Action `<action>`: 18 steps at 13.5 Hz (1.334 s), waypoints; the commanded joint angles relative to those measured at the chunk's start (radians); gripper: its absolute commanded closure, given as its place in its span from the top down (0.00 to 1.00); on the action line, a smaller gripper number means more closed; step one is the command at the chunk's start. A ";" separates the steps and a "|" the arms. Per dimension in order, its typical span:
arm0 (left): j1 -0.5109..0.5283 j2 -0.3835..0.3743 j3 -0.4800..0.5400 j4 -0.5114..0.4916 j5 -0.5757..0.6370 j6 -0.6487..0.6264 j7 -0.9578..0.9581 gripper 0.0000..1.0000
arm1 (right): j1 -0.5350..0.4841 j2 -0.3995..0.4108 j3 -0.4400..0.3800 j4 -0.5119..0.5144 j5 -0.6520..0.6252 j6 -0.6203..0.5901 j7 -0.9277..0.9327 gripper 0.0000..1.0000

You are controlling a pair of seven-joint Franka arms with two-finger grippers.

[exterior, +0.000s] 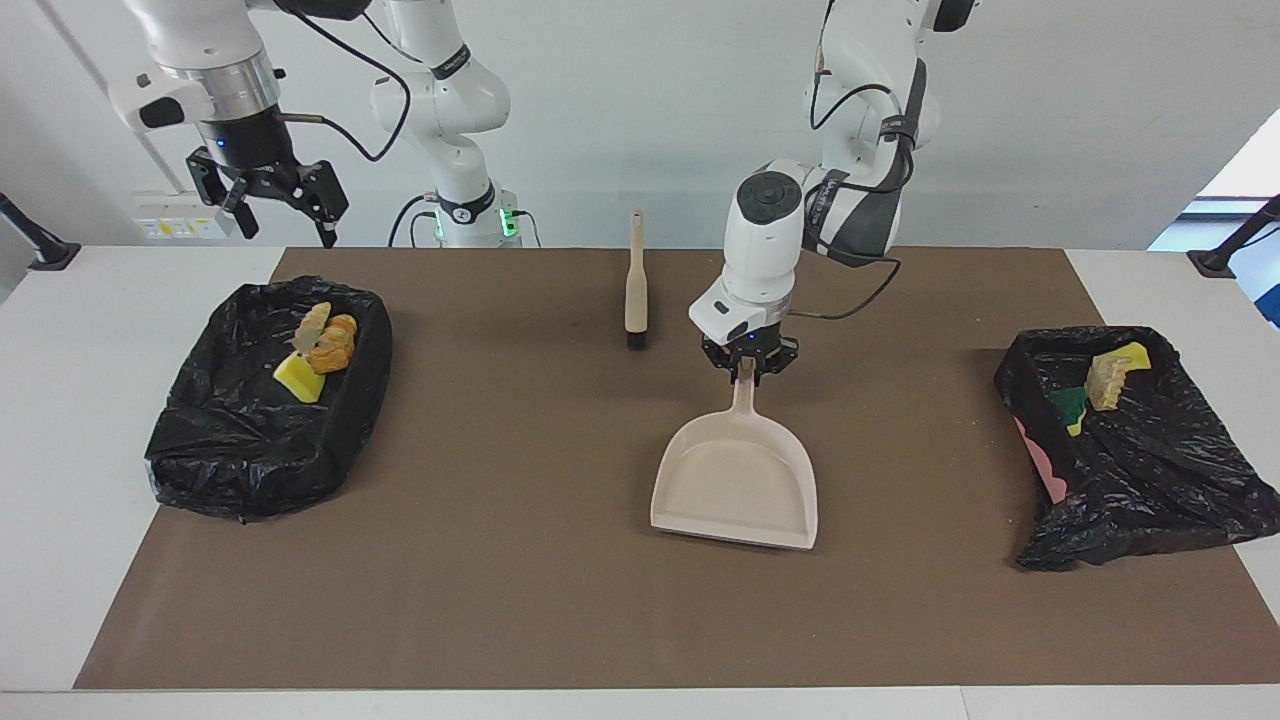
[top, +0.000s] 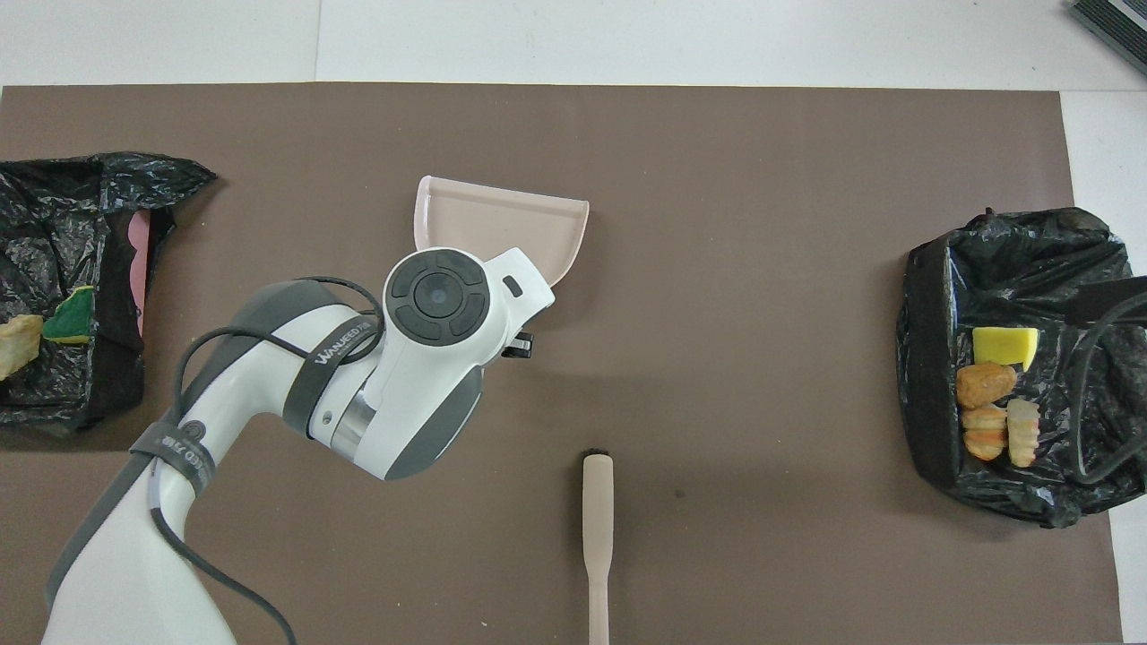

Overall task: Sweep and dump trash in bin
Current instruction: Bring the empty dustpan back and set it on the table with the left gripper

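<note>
Looking at the brown mat (exterior: 560, 600) first, it's bare of loose bits; all the trash already sits in the two black-lined bins. The bin toward the right arm's end (exterior: 265, 400) holds a yellow sponge chunk (exterior: 298, 380) and pastry pieces (exterior: 332, 345); the bin toward the left arm's end (exterior: 1130, 440) holds a green-sided sponge (exterior: 1072, 405) and a pale wad (exterior: 1105, 382).

The beige dustpan (exterior: 735, 480) is held tilted mid-mat, empty, its handle pointing toward the robots and its mouth away. The left gripper (exterior: 748, 368) is clamped on that handle's end, so I'd guess letting go is what's left.

The brush (exterior: 635, 290) lies just beside it, nearer the robots, lengthwise toward them. The right gripper (exterior: 270, 205) hangs spread wide, holding nothing, above the mat's edge by its bin, waiting.
</note>
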 commanded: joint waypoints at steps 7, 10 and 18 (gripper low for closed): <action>-0.089 0.256 0.020 0.303 -0.084 -0.018 -0.233 0.14 | -0.001 0.015 0.003 0.004 0.016 -0.001 -0.045 1.00; -0.089 0.253 0.020 0.281 -0.084 -0.012 -0.220 0.74 | -0.001 0.014 0.003 0.004 0.026 -0.018 -0.047 1.00; 0.047 -0.006 0.035 0.112 -0.078 -0.094 -0.043 1.00 | 0.004 0.008 0.007 0.016 0.034 -0.092 -0.088 1.00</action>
